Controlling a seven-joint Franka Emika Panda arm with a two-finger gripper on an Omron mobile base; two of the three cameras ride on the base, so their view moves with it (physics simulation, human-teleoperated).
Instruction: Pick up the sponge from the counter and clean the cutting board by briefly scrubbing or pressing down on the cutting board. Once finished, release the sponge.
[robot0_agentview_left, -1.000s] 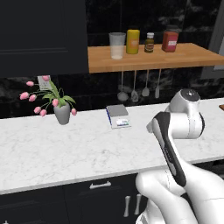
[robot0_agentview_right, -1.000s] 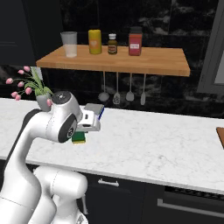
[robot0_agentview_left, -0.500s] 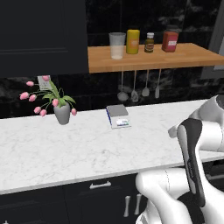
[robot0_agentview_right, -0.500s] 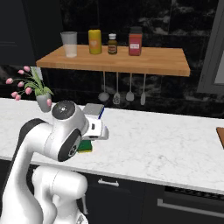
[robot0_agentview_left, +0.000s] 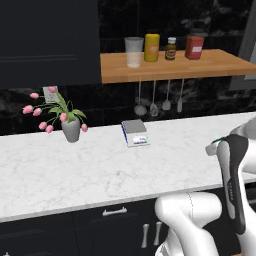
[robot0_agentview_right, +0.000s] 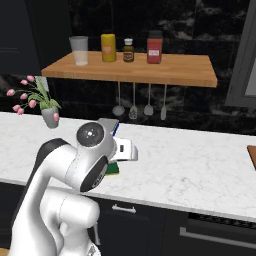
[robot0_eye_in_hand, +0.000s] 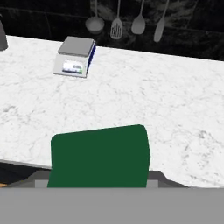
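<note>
The sponge (robot0_eye_in_hand: 99, 156) sits at 6 o'clock in the hand view, green scrub face up, close under the camera and partly cut by the bottom edge. In the right base view a corner of it (robot0_agentview_right: 114, 169) peeks out just below the white hand, over the near part of the counter (robot0_agentview_right: 200, 160), its yellow edge showing. Whether it rests on the marble or hangs just above it cannot be told from these pictures.

The cutting board (robot0_agentview_right: 252, 156) shows only as a reddish-brown sliver at 3 o'clock in the right base view, well apart from the sponge. With the sponge gripped, the step in hand looks like carrying it across to the board. To do that well, the hand should lift enough that the sponge does not drag on the marble, travel toward 3 o'clock with the sponge kept level, and come down flat on the board so the whole face presses. The base may need to drive right, since the board lies at the very edge of the view.

The sponge covers where the tips would be in the hand view. Still, the jaws are clenched on the sponge, for it has moved along with the hand.

A kitchen scale (robot0_eye_in_hand: 75, 56) stands at 11 o'clock, clear of the path.
</note>
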